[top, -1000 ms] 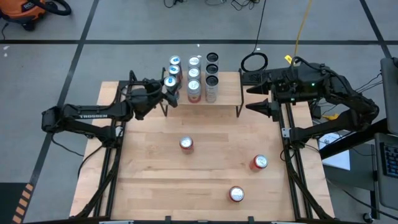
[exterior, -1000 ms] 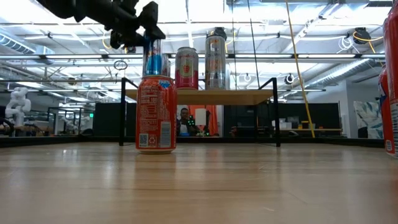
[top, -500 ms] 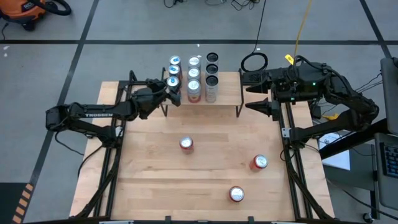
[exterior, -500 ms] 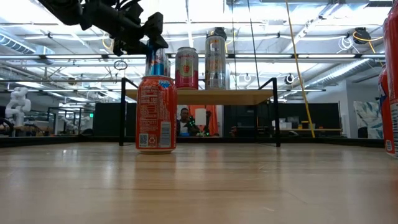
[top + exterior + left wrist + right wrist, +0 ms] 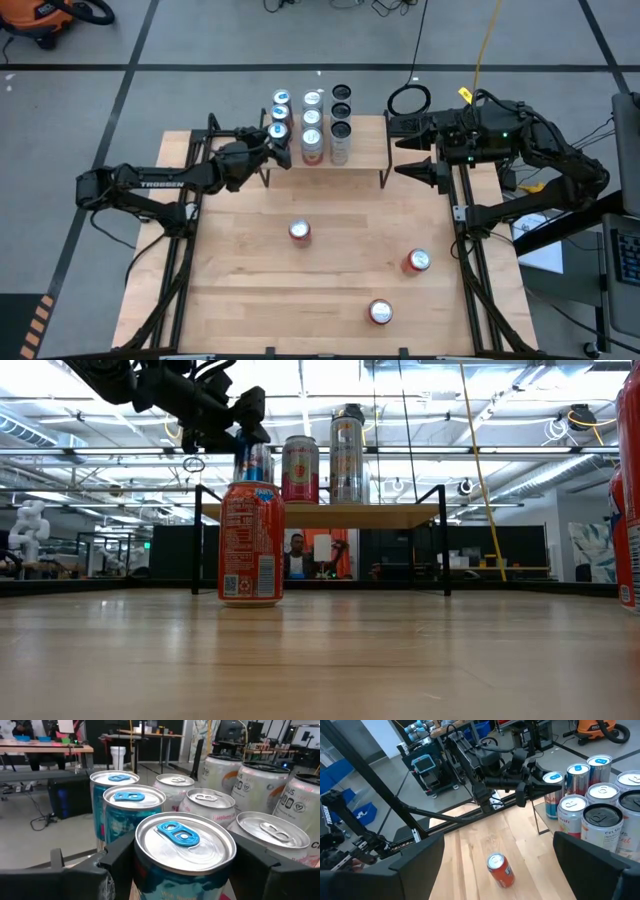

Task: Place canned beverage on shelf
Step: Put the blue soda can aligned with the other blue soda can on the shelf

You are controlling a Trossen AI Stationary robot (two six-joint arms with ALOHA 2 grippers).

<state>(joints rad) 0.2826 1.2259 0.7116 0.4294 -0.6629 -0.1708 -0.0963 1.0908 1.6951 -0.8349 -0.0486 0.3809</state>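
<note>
The left gripper (image 5: 277, 140) grips a blue can (image 5: 182, 851) at the shelf's (image 5: 360, 160) left end, upper middle of the high view. The right gripper (image 5: 421, 158), fingers spread, waits at upper right, and 3 red cans (image 5: 300, 231) stand on the table (image 5: 240, 290).

Premises are a robotics laboratory or industrial workshop. Evidence: a grey concrete floor (image 5: 250, 40) marked with dark lines; exposed ceiling ducts and strip lighting (image 5: 420, 390) overhead; an orange shop vacuum (image 5: 45, 18) at the floor edge; loose cables (image 5: 408, 98) and a yellow cord (image 5: 487, 45); workbenches with equipment (image 5: 45, 747) behind; a person seated at a desk (image 5: 295, 555) in the background.
</note>
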